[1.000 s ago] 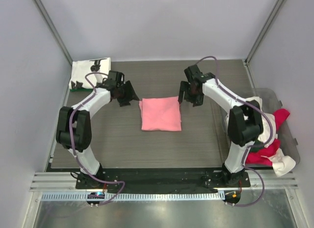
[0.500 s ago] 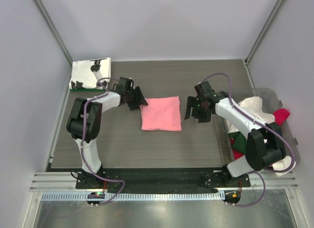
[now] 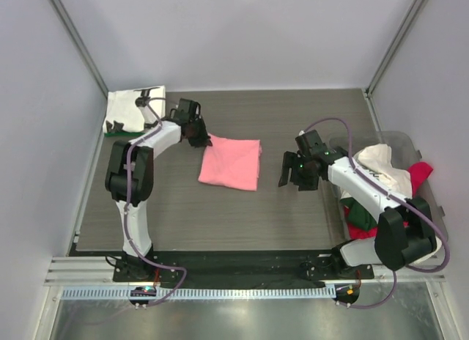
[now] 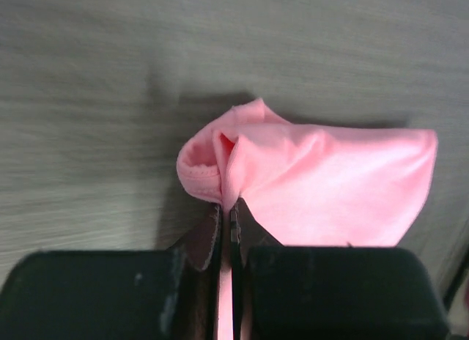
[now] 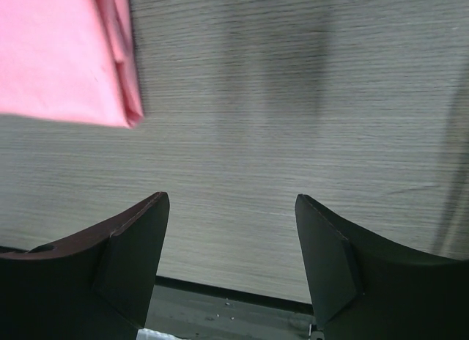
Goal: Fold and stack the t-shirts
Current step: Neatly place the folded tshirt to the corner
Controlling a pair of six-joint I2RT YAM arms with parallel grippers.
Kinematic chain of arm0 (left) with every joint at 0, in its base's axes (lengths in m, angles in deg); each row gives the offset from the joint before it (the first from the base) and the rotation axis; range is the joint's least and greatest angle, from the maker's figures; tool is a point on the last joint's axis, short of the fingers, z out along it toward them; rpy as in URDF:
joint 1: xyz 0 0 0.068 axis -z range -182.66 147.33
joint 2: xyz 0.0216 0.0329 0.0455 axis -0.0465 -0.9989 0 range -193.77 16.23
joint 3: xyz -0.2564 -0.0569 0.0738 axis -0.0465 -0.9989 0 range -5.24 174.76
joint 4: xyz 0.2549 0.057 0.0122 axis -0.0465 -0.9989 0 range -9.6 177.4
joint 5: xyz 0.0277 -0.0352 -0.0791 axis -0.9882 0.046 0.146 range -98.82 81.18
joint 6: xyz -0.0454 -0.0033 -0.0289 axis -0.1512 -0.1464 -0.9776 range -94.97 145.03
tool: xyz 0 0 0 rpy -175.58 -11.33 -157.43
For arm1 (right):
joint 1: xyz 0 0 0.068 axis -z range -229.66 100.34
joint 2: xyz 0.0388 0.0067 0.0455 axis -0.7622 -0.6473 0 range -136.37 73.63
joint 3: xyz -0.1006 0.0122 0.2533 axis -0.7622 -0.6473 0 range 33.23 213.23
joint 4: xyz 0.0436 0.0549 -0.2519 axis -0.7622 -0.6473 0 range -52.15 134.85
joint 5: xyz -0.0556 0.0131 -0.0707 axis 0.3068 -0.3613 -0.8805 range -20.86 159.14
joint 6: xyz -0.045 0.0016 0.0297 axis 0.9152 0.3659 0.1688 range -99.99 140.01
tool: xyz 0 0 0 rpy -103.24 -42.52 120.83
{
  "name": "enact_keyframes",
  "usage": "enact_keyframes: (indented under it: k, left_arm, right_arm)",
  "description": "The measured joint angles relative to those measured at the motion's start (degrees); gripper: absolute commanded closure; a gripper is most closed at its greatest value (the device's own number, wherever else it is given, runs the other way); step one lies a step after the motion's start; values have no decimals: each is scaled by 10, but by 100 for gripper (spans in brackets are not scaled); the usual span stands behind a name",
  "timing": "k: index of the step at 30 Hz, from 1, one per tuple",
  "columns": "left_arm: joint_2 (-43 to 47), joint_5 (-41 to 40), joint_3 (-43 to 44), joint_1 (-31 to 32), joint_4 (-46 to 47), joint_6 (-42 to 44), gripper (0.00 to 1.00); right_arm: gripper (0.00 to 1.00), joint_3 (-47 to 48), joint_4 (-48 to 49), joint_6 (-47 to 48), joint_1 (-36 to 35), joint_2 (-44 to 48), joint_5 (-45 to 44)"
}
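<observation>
A folded salmon-pink t-shirt [image 3: 231, 164] lies mid-table, skewed. My left gripper [image 3: 203, 140] is shut on its far left corner; in the left wrist view the jaws [image 4: 227, 208] pinch a bunched fold of the pink cloth [image 4: 330, 179], which lifts off the table there. My right gripper [image 3: 290, 171] hangs open to the right of the shirt, apart from it. The right wrist view shows its jaws [image 5: 231, 201] wide with only table between them, and the pink shirt's edge [image 5: 58, 54] at upper left. A folded white t-shirt with black print [image 3: 132, 109] lies at the far left corner.
A clear bin [image 3: 401, 137] at the right table edge holds loose white [image 3: 381, 164], red [image 3: 420, 171] and dark green [image 3: 359, 212] t-shirts. A dark green edge [image 3: 113, 133] shows under the white printed shirt. Grey walls close the back and sides.
My left gripper has shut on the pink shirt's corner and pulled it left and back, skewing it. My right gripper has drawn away towards the near right, still open.
</observation>
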Motion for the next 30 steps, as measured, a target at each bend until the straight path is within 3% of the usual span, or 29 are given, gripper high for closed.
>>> enact_keyframes:
  k: [13,24,30]
  left_arm:
    - [-28,-108,278,-123,-204,171,100]
    - [-56,-72,455,-211,-275,261,100]
    - [-61,-35,499,-245,-275,267,100]
  right_arm:
    - [31,-9,0,4,0,80,29]
    - [34,-17,-3,21,0,83,45]
    - [35,-17,-9,34,0,80,51]
